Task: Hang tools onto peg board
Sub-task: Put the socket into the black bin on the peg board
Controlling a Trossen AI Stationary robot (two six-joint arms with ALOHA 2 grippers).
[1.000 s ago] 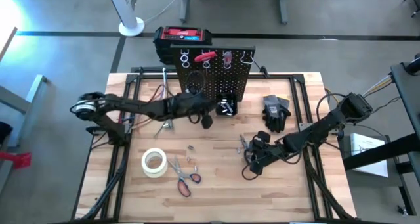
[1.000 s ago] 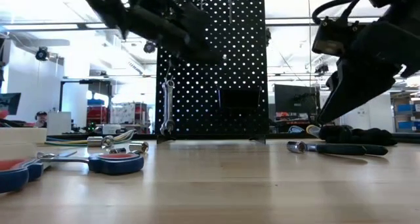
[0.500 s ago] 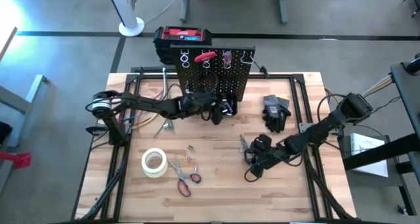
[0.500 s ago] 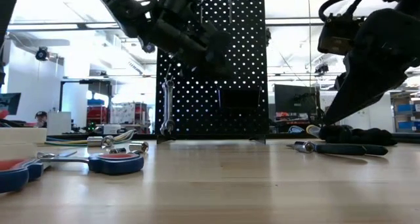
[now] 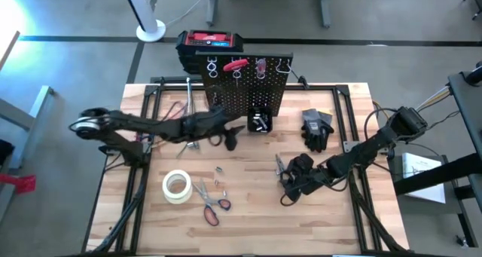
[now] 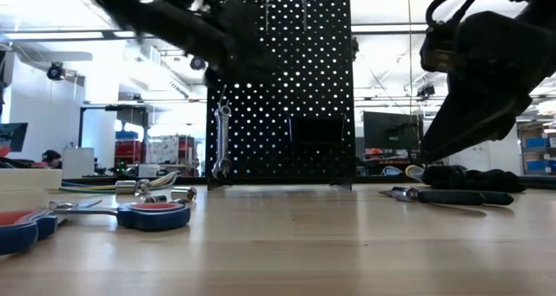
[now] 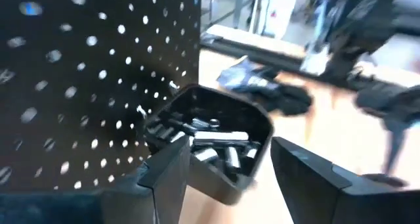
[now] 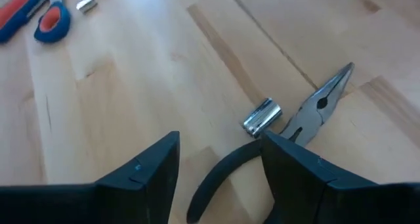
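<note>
The peg board (image 5: 245, 87) stands upright at the table's far middle. A wrench (image 6: 221, 140) and a red tool (image 5: 236, 63) hang on it, and its black bin (image 7: 210, 142) holds silver sockets. My left gripper (image 5: 230, 142) hangs open near the bin, on its left, with nothing between its fingers (image 7: 172, 168). My right gripper (image 8: 220, 142) is open, low over the black-handled pliers (image 8: 315, 109) right of the middle. A silver socket (image 8: 262, 117) lies against the pliers. Red-handled scissors (image 5: 212, 204) and small bits (image 5: 218, 174) lie near the front. My right gripper's open fingers come down slanting over the pliers, which lie flat on the table. One black handle (image 8: 220, 175) curves between the two fingers. Whether a finger (image 8: 289, 165) touches it, I cannot tell.
A white tape roll (image 5: 177, 185) lies left of the scissors. A black glove (image 5: 316, 129) sits right of the peg board. A red-and-black toolbox (image 5: 211, 42) stands behind the board. More tools and cords (image 5: 184, 140) lie under my left arm. Bare wood (image 5: 248, 212) spans the near middle.
My left gripper went toward the peg board's bin, then drew back a little to the left. My right gripper stayed over the pliers and rolled somewhat about its own pointing line.
</note>
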